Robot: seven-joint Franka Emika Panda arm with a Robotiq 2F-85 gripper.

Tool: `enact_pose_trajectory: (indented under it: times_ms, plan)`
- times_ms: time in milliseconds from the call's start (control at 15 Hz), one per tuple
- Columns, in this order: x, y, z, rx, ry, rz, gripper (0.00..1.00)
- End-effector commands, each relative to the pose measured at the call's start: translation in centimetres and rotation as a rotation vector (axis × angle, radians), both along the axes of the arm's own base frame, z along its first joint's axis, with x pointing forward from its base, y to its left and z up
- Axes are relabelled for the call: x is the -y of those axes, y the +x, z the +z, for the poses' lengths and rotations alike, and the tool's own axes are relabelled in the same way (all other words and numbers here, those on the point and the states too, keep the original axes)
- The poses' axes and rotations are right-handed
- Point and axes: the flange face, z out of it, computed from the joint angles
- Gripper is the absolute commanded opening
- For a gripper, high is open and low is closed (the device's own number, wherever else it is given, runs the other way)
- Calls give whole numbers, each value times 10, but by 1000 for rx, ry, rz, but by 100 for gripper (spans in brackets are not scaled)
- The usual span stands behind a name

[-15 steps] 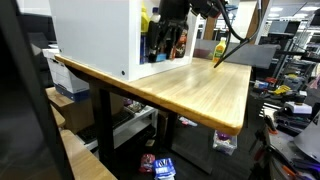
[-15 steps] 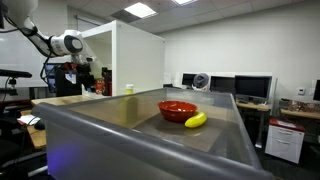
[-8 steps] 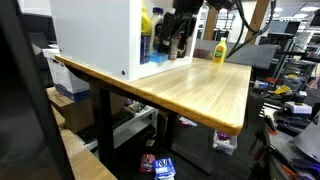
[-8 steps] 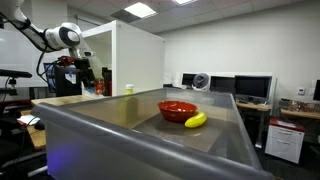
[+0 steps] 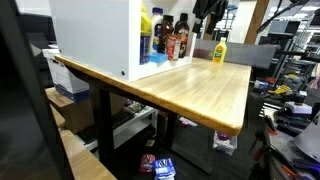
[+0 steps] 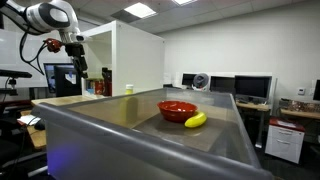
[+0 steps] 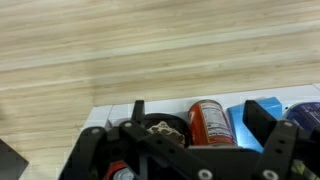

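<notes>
Gripper (image 5: 208, 14) of mine hangs high over the far end of a wooden table (image 5: 200, 85), its two fingers spread wide with nothing between them. Framed between those fingers in the wrist view, below me, stands a red-labelled bottle (image 7: 208, 122). It is packed between a dark-lidded jar (image 7: 160, 128) and a blue container (image 7: 262, 115) in the open side of a white cabinet (image 5: 95, 35). A yellow squeeze bottle (image 5: 218, 50) stands alone on the tabletop just past the cabinet. The tabletop is pale, long-grained wood on black legs. Around it is an office-like lab with white walls, ceiling light panels and computer monitors (image 6: 250, 88). In an exterior view, a grey bin (image 6: 120, 125) in the foreground holds a red bowl (image 6: 178, 108) with a banana (image 6: 196, 120) just beside it.
</notes>
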Motion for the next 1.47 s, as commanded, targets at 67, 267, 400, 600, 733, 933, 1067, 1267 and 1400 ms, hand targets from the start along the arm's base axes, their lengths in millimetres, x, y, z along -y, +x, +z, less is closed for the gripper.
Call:
enact_pose_trajectory:
  times_ms: [67,267,400,600,733,933,1067,1267,1400]
  plan:
    - [36,-20,9,-24,14,-52,100]
    - [57,-21,5,-61,-10,-105,100]
    - [66,-18,0,-60,-14,-100,100]
    - [72,-9,-12,-74,11,-82,73]
    - [69,-4,-18,-51,47,-101,62]
    - [61,3,-31,-33,103,-120,45]
    - [55,9,-40,-18,140,-135,35]
    - [40,18,-52,-13,151,-113,19]
    - [30,23,-58,-7,165,-86,9]
